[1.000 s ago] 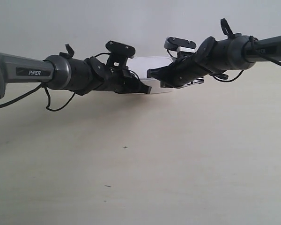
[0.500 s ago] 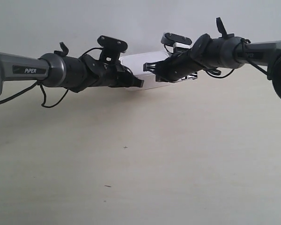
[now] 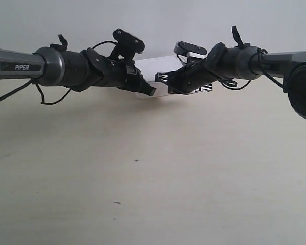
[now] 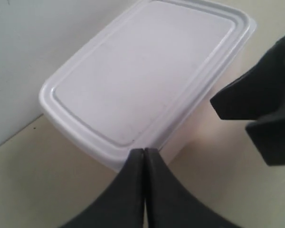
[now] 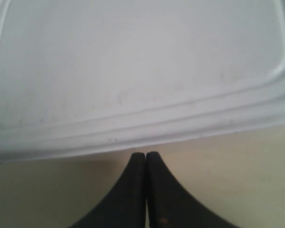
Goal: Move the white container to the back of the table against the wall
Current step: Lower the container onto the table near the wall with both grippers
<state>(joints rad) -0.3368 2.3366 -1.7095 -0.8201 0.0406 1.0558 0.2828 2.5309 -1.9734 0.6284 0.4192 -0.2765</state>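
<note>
The white container (image 3: 154, 67) stands at the back of the table (image 3: 168, 168), close to the wall (image 3: 153, 20). In the left wrist view its lidded top (image 4: 142, 71) fills the middle of the frame, with the wall (image 4: 23, 52) right beside one long side. My left gripper (image 4: 145, 152) is shut and empty, its tips against the container's near rim. My right gripper (image 5: 146, 155) is also shut and empty, its tips just short of the container's (image 5: 133, 61) long edge. In the exterior view both arms meet in front of the container and hide much of it.
The other arm's dark fingers (image 4: 261, 109) show beside the container in the left wrist view. Tiny dark specks (image 3: 136, 161) mark the pale table in front. Loose cables hang under the arm at the exterior view's left (image 3: 51, 97).
The container has slid back toward the wall. Both shut grippers have followed it farther back, and the arm at the exterior view's left has risen a little.
</note>
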